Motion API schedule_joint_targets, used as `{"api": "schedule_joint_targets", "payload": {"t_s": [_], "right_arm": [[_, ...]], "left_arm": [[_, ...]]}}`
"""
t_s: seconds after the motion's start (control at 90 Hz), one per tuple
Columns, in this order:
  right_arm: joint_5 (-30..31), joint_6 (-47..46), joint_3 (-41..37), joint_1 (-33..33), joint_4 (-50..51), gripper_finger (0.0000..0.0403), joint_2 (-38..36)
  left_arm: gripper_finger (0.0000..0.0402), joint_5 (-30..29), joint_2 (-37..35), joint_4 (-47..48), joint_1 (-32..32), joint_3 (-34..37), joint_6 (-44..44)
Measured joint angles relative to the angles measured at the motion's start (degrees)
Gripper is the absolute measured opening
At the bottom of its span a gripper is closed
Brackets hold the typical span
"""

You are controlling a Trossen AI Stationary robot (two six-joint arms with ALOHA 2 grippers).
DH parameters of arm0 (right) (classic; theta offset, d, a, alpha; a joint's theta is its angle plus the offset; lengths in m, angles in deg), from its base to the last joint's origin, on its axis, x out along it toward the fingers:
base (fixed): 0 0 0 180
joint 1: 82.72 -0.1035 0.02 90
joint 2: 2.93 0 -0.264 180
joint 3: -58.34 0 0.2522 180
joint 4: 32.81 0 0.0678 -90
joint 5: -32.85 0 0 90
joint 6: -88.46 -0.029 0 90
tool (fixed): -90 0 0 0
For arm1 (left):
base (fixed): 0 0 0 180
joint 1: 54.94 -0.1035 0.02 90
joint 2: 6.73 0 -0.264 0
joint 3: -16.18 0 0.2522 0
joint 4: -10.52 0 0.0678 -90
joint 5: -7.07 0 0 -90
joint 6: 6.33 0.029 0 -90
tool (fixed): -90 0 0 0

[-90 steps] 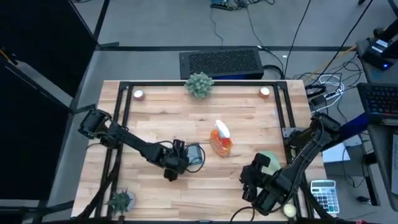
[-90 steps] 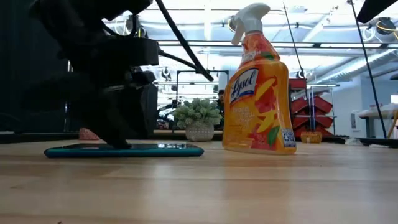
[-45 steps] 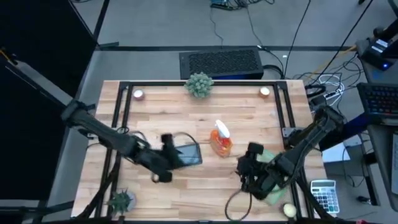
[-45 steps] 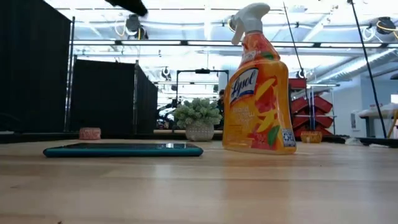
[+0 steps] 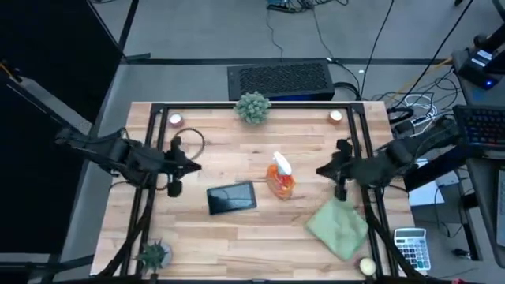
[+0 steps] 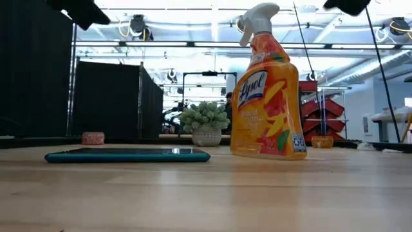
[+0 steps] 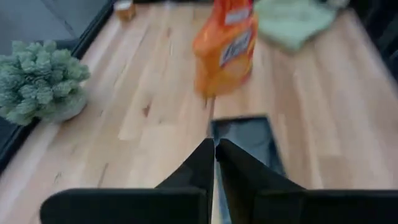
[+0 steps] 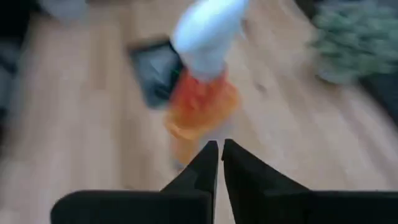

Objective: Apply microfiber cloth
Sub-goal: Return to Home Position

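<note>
Two end effectors, both mine, both pinched closed on nothing. Left end effector hangs over the left part of the surface, right end effector over the right part, each aimed inward at the spray bottle. "Lysol" reads on the bottle's orange label in the low view only. Microfiber cloth lies rumpled on the surface's right side, toward the high view's lower corner, apart from both end effectors. Overhead and left wrist views show it. Tablet lies flat just left of the bottle. Both arms reach in from the sides, raised clear of the wood.
</note>
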Motion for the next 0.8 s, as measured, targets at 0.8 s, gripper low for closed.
{"api": "schedule_joint_targets", "payload": {"t_s": [0.8], "right_arm": [[0.7,16.4,-26.9,4.4,-36.2,0.0011,-15.5]], "left_arm": [[0.0011,-0.9,-7.2,-4.7,-0.7,1.3,1.1]]}}
